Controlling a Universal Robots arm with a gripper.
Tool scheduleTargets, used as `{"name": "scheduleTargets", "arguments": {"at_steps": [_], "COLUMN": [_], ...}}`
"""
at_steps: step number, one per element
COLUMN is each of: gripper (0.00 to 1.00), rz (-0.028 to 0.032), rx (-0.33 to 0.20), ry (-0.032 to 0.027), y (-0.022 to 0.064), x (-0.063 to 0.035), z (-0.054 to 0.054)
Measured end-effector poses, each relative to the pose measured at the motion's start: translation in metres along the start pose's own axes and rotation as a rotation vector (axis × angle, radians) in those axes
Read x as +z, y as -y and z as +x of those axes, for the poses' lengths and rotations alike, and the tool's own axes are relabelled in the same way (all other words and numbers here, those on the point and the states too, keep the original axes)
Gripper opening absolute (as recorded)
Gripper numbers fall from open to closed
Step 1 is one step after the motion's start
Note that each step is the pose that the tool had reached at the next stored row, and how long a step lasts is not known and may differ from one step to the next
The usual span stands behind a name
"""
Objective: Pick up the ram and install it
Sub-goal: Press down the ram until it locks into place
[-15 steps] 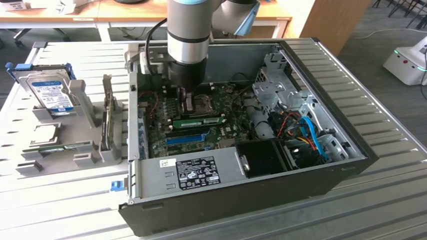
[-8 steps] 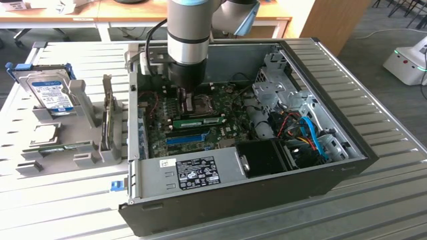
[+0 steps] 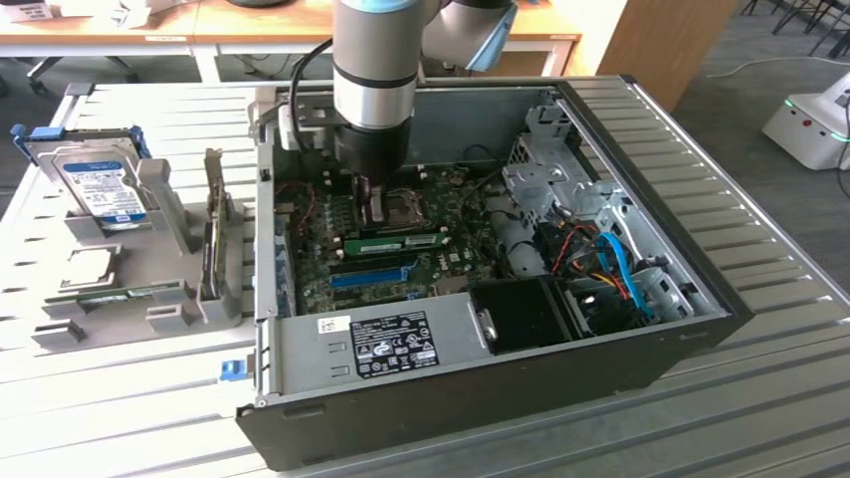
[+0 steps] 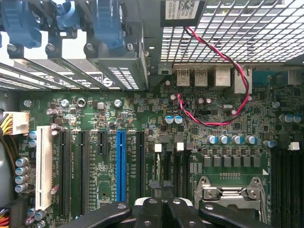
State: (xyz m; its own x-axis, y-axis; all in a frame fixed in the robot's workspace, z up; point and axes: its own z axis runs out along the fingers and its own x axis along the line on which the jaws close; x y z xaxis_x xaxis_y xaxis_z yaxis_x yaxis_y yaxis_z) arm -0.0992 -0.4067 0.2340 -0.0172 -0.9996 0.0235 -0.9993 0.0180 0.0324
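Hanging low inside the open computer case, the pincer is squeezed tight, and it looks like it grips nothing. A green ram stands on edge in a memory slot on the motherboard, just below the pincer's tip, toward the near side of the case. Its long side runs from the exterior view's left to right. Another ram rests far away in the grey holder on the table.
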Motion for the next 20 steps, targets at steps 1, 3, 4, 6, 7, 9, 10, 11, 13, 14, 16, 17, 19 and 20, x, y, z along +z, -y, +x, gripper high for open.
{"name": "scheduleTargets", "arguments": {"at_steps": [1, 3, 4, 6, 7, 9, 10, 11, 13, 14, 16, 17, 19, 20], "gripper": [0.11, 0.11, 0.11, 0.11, 0.11, 0.11, 0.11, 0.11, 0.11, 0.11, 0.11, 0.11, 0.11, 0.11], "rz": [0.0, 0.0002, 0.0002, 0.0001, 0.0, 0.0, 0.0001, 0.0001, 0.0003, 0.0003, 0.0, 0.0, 0.0, 0.0], "rx": [0.0, 0.0, 0.0, 0.0, 0.0, 0.0, 0.0, 0.0, 0.0, 0.0, 0.0, 0.0, 0.0, 0.0], "ry": [0.0, 0.0004, 0.0002, 0.0, -0.0001, 0.0001, 0.0002, 0.0002, 0.0004, 0.0005, 0.0, -0.0001, -0.0001, 0.0], "y": [0.0, 0.0001, 0.0001, 0.0001, 0.0001, 0.0001, 0.0001, 0.0001, 0.0001, 0.0002, 0.0001, 0.0001, 0.0001, 0.0001], "x": [0.0001, 0.0009, 0.0011, 0.0017, 0.0018, 0.002, 0.0021, 0.0021, 0.0026, 0.0033, 0.004, 0.004, 0.004, 0.004], "z": [0.0, -0.0001, -0.0001, 0.0, 0.0, -0.0001, -0.0001, -0.0001, -0.0001, -0.0002, -0.0001, -0.0001, -0.0001, -0.0001]}}
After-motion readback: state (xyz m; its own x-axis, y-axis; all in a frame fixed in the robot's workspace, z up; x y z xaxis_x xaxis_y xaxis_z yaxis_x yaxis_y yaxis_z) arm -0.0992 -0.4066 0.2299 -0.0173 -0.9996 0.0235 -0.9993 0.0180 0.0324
